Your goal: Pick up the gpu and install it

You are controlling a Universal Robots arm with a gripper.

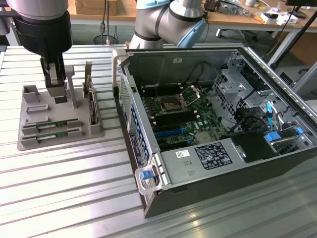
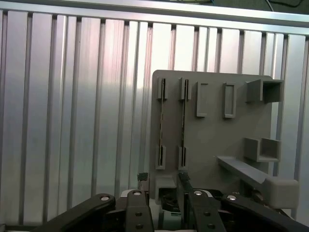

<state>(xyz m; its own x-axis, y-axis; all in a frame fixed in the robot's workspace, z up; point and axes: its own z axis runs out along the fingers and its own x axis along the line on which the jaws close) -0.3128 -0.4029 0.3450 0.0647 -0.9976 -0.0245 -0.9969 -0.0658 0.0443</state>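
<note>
Exterior view: we see the hand (image 1: 58, 91) spread, low over the far end of the tray (image 1: 94, 130); the gpu (image 1: 52, 124) stands in a slot on the right, apparently untouched.

The desk (image 1: 74, 188) is silver, ribbed in long stripes. The tray (image 1: 27, 143) is plain grey, the gpu (image 1: 52, 125) dark, the computer case (image 1: 223, 192) black with blue clips (image 1: 146, 174).
</note>
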